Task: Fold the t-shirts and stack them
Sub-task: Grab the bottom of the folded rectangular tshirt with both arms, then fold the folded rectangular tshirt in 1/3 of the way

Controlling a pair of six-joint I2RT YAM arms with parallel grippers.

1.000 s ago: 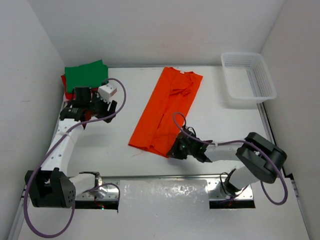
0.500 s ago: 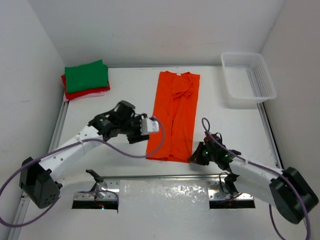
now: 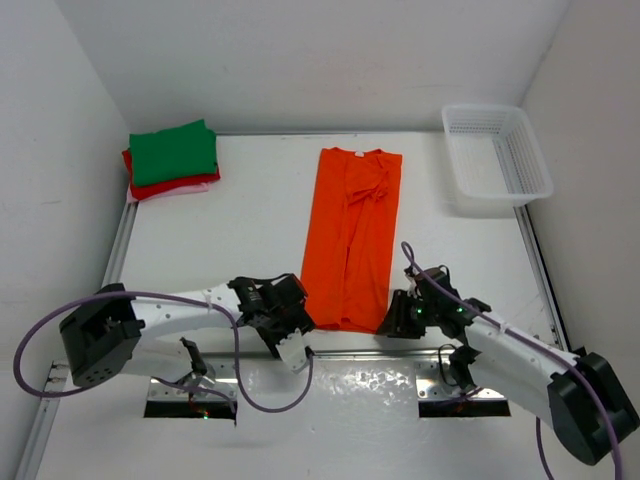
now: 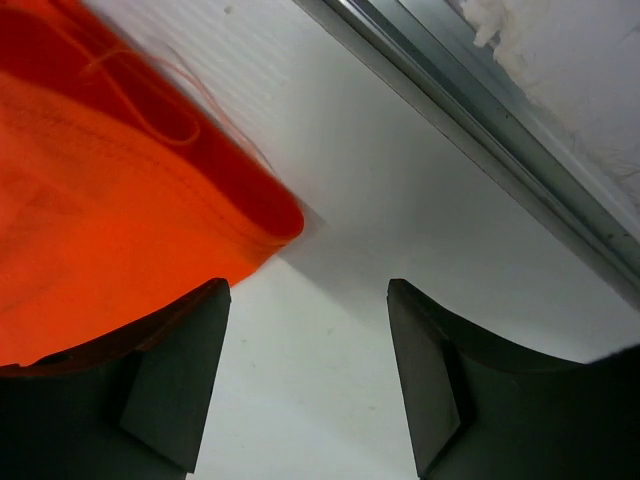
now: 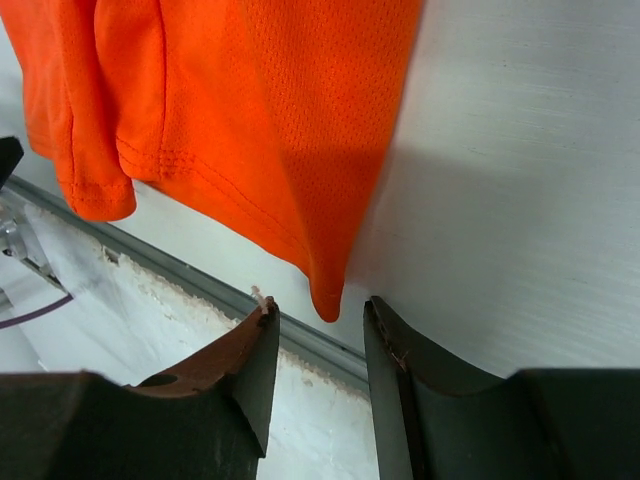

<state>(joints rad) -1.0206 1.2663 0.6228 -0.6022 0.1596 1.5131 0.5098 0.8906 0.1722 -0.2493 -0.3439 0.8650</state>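
- White table (image 3: 220, 240): green t-shirt (image 3: 173, 152) folded atop red t-shirt (image 3: 180, 186), far left corner.
- Orange t-shirt (image 3: 350, 240), a long strip mid-table, awaits cross-folding and stacking.
- Left gripper (image 4: 310, 380) and right gripper (image 5: 317, 340) flank its near hem, jaws apart, empty.

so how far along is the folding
Done: the green shirt sits folded on the red shirt at the far left corner. In hand: the orange shirt lies as a long strip, sides folded in, with the left end effector and right end effector open at its near corners, gripping nothing. Left: fold it shorter and add it to the stack.
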